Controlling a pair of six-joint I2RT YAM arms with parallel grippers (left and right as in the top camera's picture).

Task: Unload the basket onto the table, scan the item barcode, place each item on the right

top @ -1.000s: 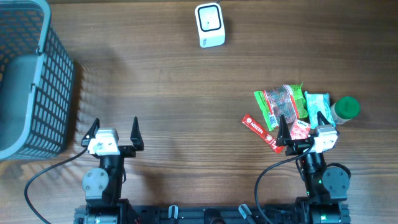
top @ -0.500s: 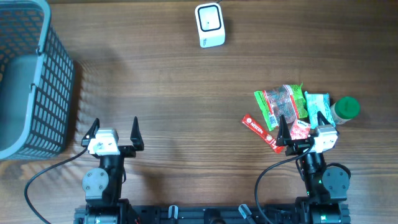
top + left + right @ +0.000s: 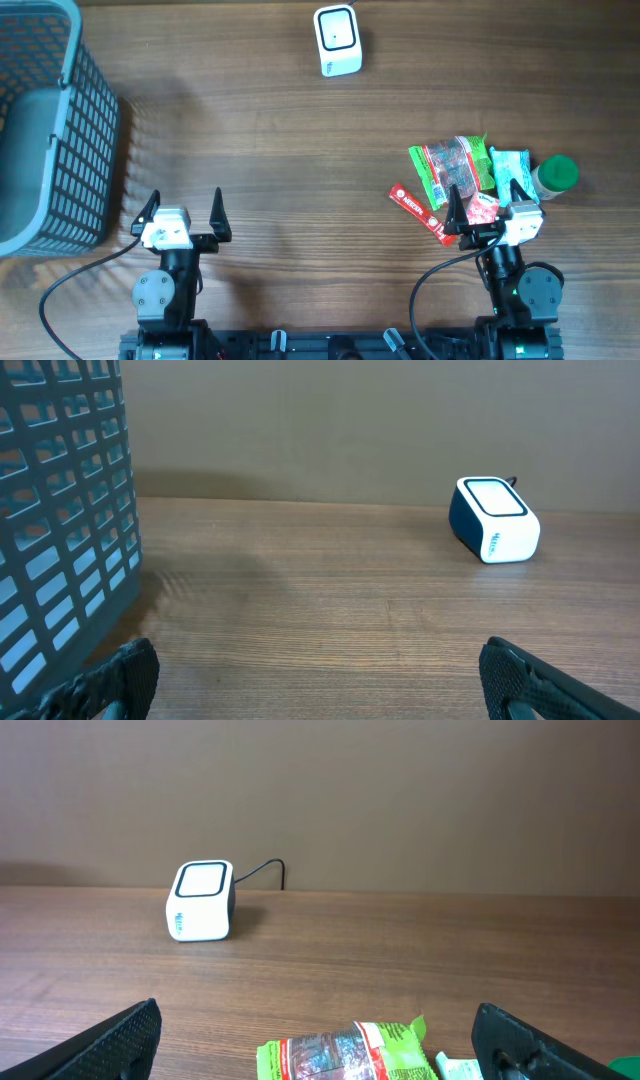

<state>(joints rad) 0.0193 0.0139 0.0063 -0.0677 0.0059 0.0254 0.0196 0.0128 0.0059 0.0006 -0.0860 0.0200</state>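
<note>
The green snack packet [image 3: 452,168] is lying just ahead of my right claw [image 3: 485,195], bunched with a red stick pack [image 3: 415,208], a teal packet [image 3: 507,168] and a green-capped bottle [image 3: 555,175]. I am holding both claws spread wide, the left claw [image 3: 186,200] too, gripping nothing. Nothing is shifting from a moment ago, so I judge the pick is not yet starting. Farther ahead, leftward, the scanner [image 3: 337,40] is waiting on the wooden tabletop [image 3: 280,150]; a grey basket [image 3: 60,130] is standing ahead-left of my left claw, and a plain wall [image 3: 400,800] is closing off the far edge.

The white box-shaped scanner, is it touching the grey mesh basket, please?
Apart: the overhead view shows bare wooden table between the white scanner and the grey basket.
</note>
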